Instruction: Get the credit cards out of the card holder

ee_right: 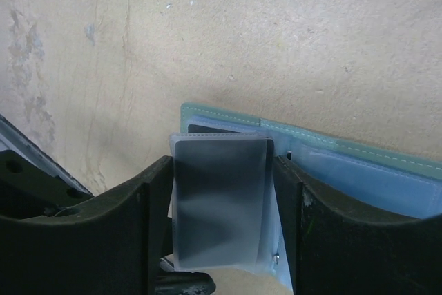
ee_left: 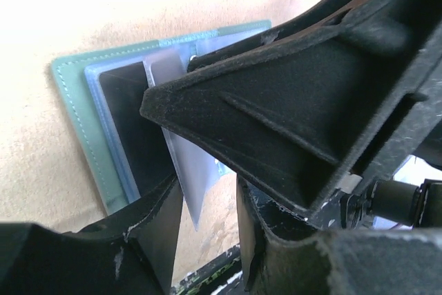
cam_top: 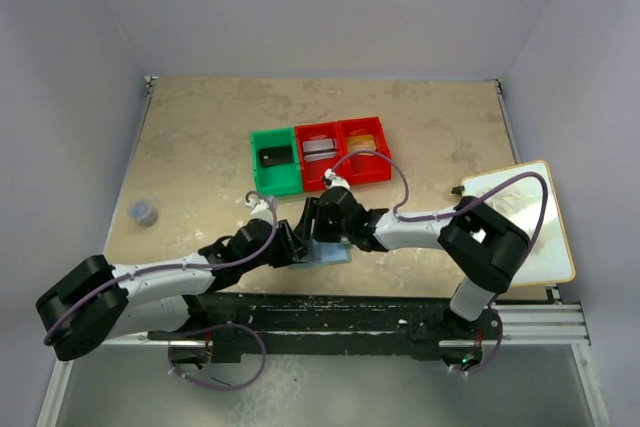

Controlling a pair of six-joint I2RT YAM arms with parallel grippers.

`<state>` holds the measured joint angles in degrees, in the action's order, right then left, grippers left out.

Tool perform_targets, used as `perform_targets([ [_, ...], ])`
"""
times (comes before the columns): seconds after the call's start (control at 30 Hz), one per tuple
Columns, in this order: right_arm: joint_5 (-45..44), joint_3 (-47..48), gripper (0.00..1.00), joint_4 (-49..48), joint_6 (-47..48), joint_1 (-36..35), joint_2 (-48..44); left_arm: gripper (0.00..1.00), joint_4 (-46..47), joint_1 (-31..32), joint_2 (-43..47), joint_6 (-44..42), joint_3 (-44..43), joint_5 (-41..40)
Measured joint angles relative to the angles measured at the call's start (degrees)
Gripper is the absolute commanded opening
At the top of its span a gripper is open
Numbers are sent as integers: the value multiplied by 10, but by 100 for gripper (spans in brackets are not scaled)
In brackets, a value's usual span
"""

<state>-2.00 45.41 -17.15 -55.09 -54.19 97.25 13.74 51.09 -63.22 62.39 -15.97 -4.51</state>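
Observation:
The light blue card holder [cam_top: 336,255] lies open on the table by the near edge, under both grippers. In the right wrist view its teal panel [ee_right: 359,160] lies flat, and a clear sleeve page with a dark card [ee_right: 219,198] stands up from it. My right gripper [ee_right: 222,233] has a finger against each side edge of that sleeve. In the left wrist view the holder [ee_left: 72,101] shows a black card [ee_left: 131,126]. A corner of the clear sleeve [ee_left: 188,177] hangs in the open gap of my left gripper [ee_left: 207,240]. The right gripper's body [ee_left: 290,101] fills that view's upper right.
A green bin [cam_top: 275,159] and two red bins [cam_top: 320,155] [cam_top: 365,150] stand just behind the grippers. A small grey object [cam_top: 145,211] sits at the table's left. A wood-edged white board [cam_top: 525,222] lies at the right. A black rail [cam_top: 350,309] runs along the near edge.

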Motion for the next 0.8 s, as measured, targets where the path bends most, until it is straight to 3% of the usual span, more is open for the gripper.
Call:
perform_targets([
  [0.53, -82, -1, 77, 156, -3, 21, -128, 33, 38, 11, -89, -20, -73, 33],
  [0.8, -158, -37, 77, 248, -26, 31, -252, 33, 63, 31, -130, -21, -92, 40],
])
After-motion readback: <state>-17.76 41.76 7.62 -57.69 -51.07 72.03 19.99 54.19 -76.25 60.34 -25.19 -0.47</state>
